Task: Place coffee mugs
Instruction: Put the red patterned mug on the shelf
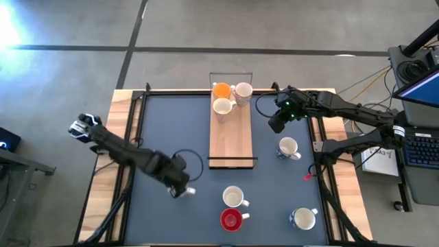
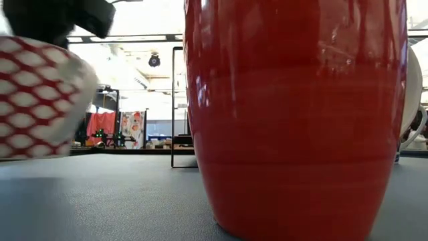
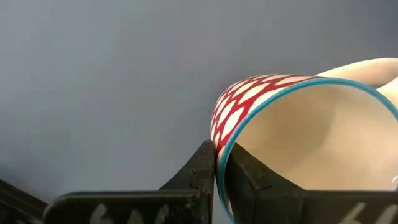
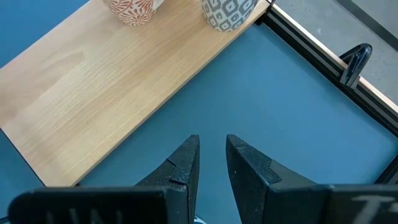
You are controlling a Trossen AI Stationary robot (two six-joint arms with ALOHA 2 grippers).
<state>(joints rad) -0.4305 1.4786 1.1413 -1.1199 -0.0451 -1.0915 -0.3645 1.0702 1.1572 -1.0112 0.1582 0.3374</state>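
Gripping a red-and-white patterned mug point(image 3: 292, 130) by its rim, the left hand point(image 1: 184, 190) is pinched shut, one finger inside, one outside, apparently just above the desk point(image 1: 164, 123) at its near left. The wooden board point(image 1: 231, 134) lies to its far right, long axis running near to far, three mugs point(image 1: 230, 96) at the far end. The right hand point(image 4: 211, 158), slightly open and empty, hovers just right of the board's far end.

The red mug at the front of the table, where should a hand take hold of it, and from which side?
Best bet: pinch the red mug at its rim from straight above, one finger inside, on its left side. It stands upright and open, its handle points right, and a cream mug sits close behind.
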